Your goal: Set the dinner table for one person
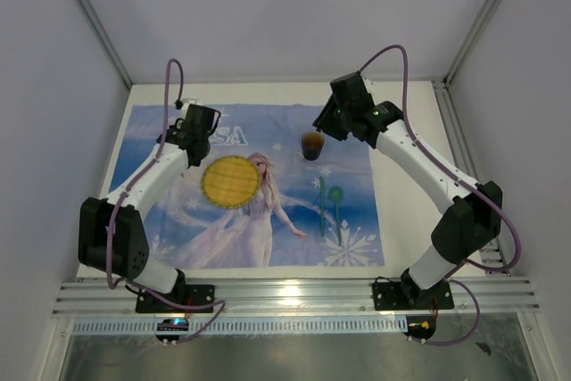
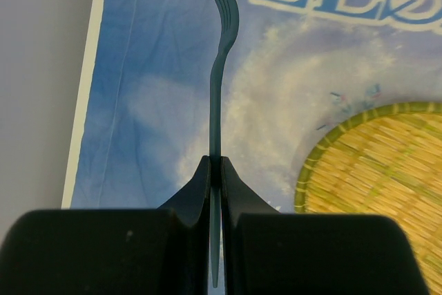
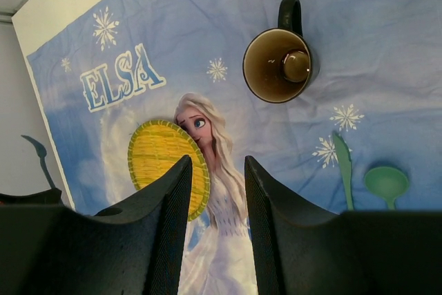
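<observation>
Clenched between the fingertips of the left gripper (image 2: 215, 165): a slim dark teal plastic fork (image 2: 222, 53), gripped by the handle, tines pointing away from the wrist, held over a blue printed "ELSA" cloth (image 2: 152, 101). Just right of it in the left wrist view, a round yellow woven plate (image 2: 380, 177), flat on the cloth. Under it all, the large white matte dinner table (image 1: 268, 94) (silver aluminium rails along its edges), covered across the middle by that cloth, bare along the far and right sides. Above the cloth's far right part, the right gripper (image 3: 217, 160): released, jaws apart, nothing between them. Beyond its fingers, a glossy brown mug (image 3: 280, 67), upright on the cloth, handle turned away. Right of the plate and apart from it, a green plastic knife (image 3: 343, 167) just beside a green plastic spoon (image 3: 387, 181), both lying on the cloth.
</observation>
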Motion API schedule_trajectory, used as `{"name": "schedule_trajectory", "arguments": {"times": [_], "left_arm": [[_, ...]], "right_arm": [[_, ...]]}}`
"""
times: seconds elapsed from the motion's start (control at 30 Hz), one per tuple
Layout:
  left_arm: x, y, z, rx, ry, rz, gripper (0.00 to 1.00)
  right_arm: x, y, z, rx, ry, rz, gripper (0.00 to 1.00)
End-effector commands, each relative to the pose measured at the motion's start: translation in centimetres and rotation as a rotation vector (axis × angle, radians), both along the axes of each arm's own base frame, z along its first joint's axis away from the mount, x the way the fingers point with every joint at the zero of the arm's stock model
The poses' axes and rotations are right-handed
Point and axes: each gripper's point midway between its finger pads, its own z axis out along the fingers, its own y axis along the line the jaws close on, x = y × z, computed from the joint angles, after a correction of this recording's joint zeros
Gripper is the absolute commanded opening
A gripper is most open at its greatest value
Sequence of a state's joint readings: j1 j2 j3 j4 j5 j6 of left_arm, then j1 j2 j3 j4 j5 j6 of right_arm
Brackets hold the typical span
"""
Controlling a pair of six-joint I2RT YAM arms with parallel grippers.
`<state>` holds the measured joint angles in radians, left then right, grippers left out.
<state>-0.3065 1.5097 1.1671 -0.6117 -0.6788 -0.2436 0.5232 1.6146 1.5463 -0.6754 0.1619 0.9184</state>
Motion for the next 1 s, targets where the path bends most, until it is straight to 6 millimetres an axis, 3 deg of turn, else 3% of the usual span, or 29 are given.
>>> {"name": "schedule_trajectory", "arguments": {"times": [0.0, 0.2, 0.43, 0.57, 0.67, 0.97], "left_arm": [[-0.9, 2.0, -0.6, -0.034, 0.035, 0.062, 0.0], [-2.7, 3.3, -1.2, -0.01, 0.092, 0.099, 0.0], [-5.7, 3.3, -2.3, -0.032, 0.175, 0.093, 0.0], [-7.4, 3.9, -1.9, -0.011, 0.219, 0.129, 0.0], [-8.4, 4.3, -1.2, 0.0, 0.242, 0.149, 0.0], [-9.1, 6.7, -1.4, 0.169, 0.292, 0.226, 0.0]], "right_arm": [[0.8, 0.0, 0.6, 0.03, -0.039, -0.002, 0.41], [1.3, 0.1, -1.1, 0.043, -0.013, 0.001, 0.41], [2.2, -0.1, -3.1, 0.065, 0.022, 0.019, 0.41], [3.4, -1.3, -4.4, 0.079, 0.042, 0.004, 0.41], [3.5, -1.0, -5.4, 0.12, 0.073, 0.029, 0.41], [4.5, -1.6, -7.1, 0.147, 0.108, 0.031, 0.41]]}}
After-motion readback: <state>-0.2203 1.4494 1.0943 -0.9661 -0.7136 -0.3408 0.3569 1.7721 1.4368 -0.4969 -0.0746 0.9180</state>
